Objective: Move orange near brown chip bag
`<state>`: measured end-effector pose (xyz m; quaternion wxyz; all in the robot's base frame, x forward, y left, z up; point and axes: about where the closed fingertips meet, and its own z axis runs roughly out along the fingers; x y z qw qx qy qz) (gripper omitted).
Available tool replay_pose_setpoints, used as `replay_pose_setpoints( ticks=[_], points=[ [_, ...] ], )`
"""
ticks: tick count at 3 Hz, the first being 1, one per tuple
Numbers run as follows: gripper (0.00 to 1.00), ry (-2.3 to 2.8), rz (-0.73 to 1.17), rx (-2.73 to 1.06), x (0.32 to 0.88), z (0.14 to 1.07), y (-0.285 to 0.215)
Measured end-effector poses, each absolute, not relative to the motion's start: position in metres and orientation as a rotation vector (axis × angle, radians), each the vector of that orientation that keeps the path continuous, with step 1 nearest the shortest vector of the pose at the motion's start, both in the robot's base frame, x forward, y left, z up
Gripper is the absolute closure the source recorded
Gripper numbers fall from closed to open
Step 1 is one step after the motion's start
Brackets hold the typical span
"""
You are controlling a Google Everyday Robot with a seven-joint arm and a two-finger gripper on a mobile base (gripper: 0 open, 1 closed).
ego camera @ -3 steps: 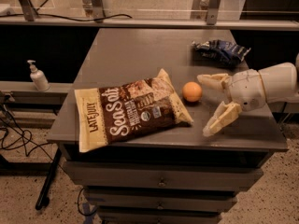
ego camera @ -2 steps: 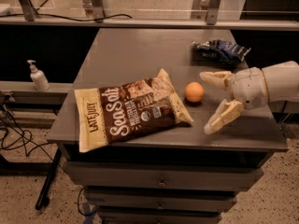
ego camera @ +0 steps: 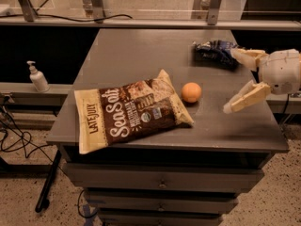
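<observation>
I see a grey table (ego camera: 141, 51) carrying three things: the brown chip bag (ego camera: 129, 114) flat at front left, the orange (ego camera: 191, 92) just beside its right corner, and a dark snack bag (ego camera: 214, 53) at back right. My gripper (ego camera: 230, 81) hovers over the table's right side, fingers spread.

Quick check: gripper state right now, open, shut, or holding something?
Gripper: open, fingers spread wide, holding nothing; it is over the right side of the table, apart from the orange.

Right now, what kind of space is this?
Probably a lab or workshop test area: a grey drawer cabinet as table, loose cables on speckled floor, a pump bottle on a side ledge. The gripper hangs open over the cabinet's right side, apart from the orange.
</observation>
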<state>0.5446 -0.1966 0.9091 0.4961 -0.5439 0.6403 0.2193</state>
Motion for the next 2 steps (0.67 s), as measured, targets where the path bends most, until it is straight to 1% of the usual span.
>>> replay_pose_setpoints(
  ticks=[1, 2],
  points=[
    [0.00, 1.516, 0.404, -1.229, 0.5527, 0.9558, -0.2329],
    [0.00, 1.509, 0.394, -1.223, 0.5542, 0.9612, -0.2352]
  ],
)
